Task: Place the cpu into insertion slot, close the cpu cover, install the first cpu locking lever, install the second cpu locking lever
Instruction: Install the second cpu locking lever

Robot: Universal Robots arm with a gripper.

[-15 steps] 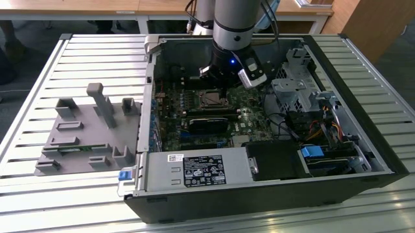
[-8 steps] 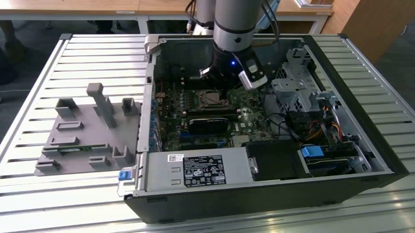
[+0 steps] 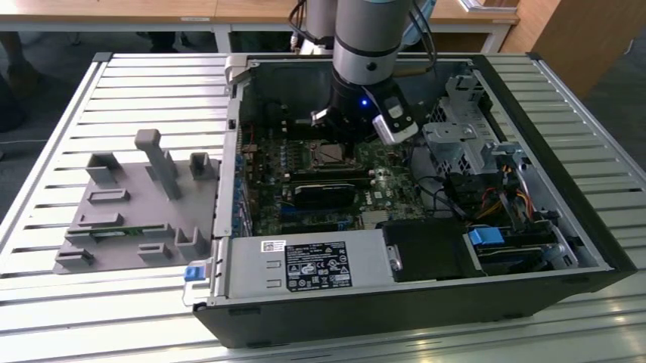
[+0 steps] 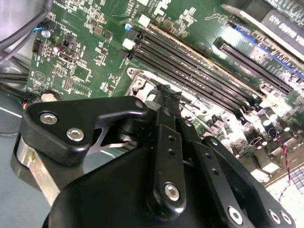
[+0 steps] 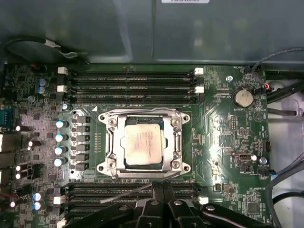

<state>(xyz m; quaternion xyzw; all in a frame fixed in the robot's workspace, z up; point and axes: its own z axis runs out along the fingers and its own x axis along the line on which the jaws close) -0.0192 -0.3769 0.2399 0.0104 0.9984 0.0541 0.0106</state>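
Silvery-beige metal marks the cpu, which lies flat and square inside the insertion slot at the middle of the green motherboard in the first wrist view. The cpu cover appears as a silvery frame lying around the chip, with the chip's top exposed through its window; whether the frame is fully pressed down cannot be told. A thin metal lever lies slanted across the memory slots on the side of the socket nearest the claw. The claw's black fingers stand together, tips meeting, with nothing seen between them. In the second wrist view the fingertips sit just above the socket's metal rim. In the exterior view the arm reaches down into the open computer case, which rests on a slatted metal desk; a grey fixture block stands on the exterior view's left.
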